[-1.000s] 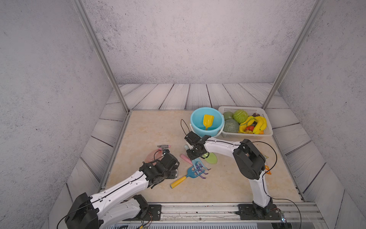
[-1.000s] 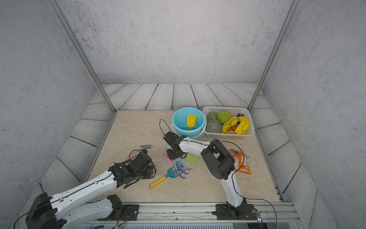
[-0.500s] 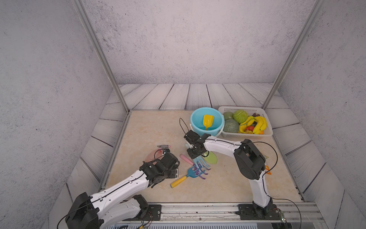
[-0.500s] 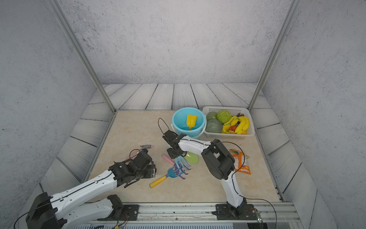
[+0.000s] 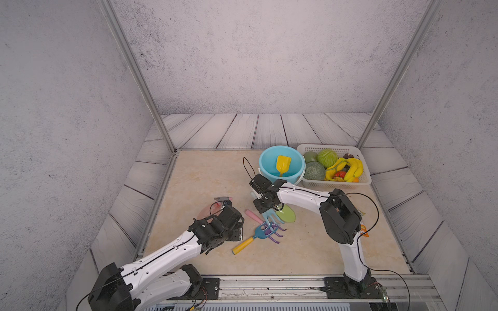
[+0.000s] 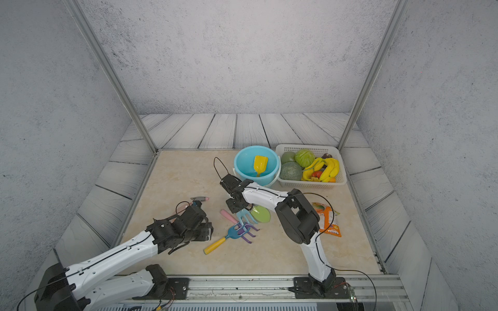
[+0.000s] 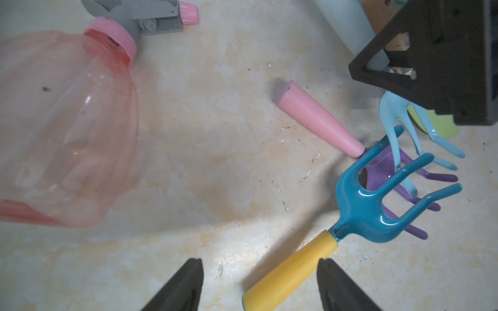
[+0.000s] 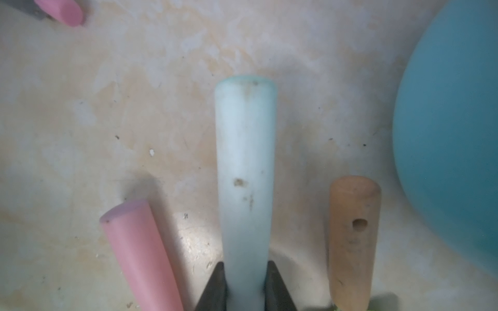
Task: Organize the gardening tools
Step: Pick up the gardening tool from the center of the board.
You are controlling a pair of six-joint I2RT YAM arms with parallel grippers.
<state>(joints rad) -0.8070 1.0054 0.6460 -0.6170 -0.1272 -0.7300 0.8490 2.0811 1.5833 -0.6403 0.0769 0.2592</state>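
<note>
No text can be read with any certainty. The only printed thing is the orange packet point(image 6: 327, 219), lying flat on the table point(image 6: 188, 172). In a top view it shows a small picture toward its far end. Near its front end is a pale band with dark marks, perhaps a brand name, but the marks are too small and blurred to spell out. Nothing legible shows in the wrist views.
</note>
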